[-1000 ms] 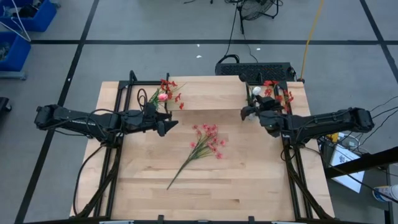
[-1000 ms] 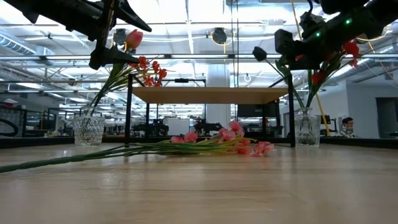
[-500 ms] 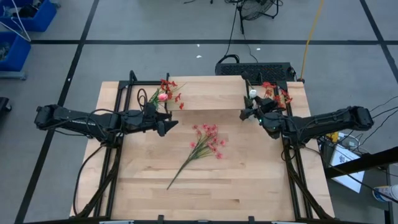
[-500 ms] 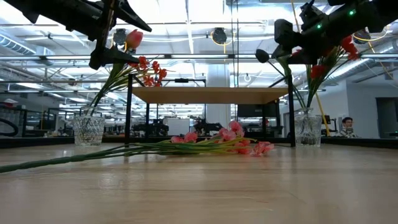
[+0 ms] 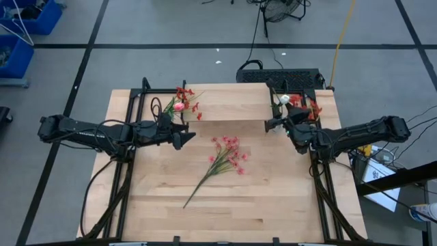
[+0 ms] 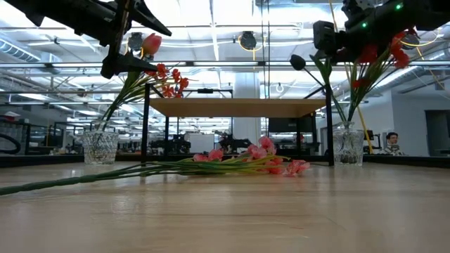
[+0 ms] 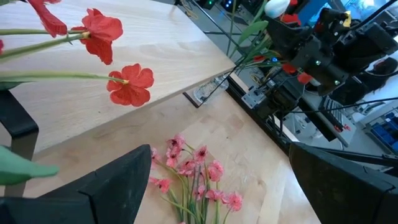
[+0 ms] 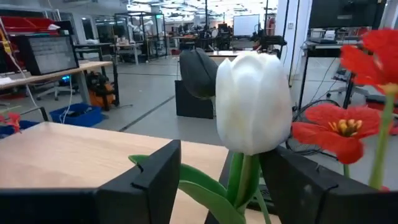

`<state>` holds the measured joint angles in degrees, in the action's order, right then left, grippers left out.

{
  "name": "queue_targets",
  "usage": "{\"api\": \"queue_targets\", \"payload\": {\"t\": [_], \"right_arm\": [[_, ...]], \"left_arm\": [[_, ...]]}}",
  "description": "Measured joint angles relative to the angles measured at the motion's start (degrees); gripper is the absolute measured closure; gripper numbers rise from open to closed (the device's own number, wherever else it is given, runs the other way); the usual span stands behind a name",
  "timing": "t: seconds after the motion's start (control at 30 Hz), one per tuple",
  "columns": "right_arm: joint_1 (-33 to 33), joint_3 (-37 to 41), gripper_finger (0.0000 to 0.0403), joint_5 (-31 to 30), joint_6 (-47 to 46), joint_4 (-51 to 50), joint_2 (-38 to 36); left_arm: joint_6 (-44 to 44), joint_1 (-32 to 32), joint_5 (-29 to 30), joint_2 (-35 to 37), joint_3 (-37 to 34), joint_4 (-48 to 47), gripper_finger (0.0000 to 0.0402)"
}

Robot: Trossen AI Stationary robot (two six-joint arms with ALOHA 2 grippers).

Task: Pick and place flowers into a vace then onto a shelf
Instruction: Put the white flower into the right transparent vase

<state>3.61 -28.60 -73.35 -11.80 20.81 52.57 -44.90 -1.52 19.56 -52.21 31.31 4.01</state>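
At shelf's (image 5: 225,102) right end, right end effector (image 5: 278,115) part open around white tulip (image 8: 254,102) stem; left end effector (image 5: 183,136) open beside left vase (image 6: 98,147).

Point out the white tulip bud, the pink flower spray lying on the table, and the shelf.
white tulip bud (image 8: 254,102), right wrist view, middle of the closed petals.
pink flower spray (image 5: 229,153), high view, on the blossom cluster.
shelf (image 6: 239,107), low view, front edge of the light-wood board.
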Motion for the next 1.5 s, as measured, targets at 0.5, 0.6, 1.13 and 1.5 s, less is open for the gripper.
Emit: {"api": "queue_targets", "payload": {"t": [0.5, 0.6, 1.13, 1.5], "right_arm": [[2.5, 0.0, 0.0196, 3.0, -12.0, -14.3, -0.5], [2.5, 0.0, 0.0212, 6.0, -15.0, -15.1, -1.8], [4.4, 0.0, 0.0326, 7.6, -15.6, -18.8, -1.7], [4.1, 0.0, 0.0196, 9.2, -22.1, -19.9, -2.8]], "left_arm": [[0.2, 0.0, 0.5, 0.0, 0.0, 0.0, 0.0016], [0.2, 0.0, 0.5, 0.0, 0.0, 0.0, 0.0016], [-0.5, 0.0, 0.5, 0.0, 0.0, 0.0, 0.0016], [-0.6, 0.0, 0.1, 0.0, 0.0, 0.0, 0.0016]]}}
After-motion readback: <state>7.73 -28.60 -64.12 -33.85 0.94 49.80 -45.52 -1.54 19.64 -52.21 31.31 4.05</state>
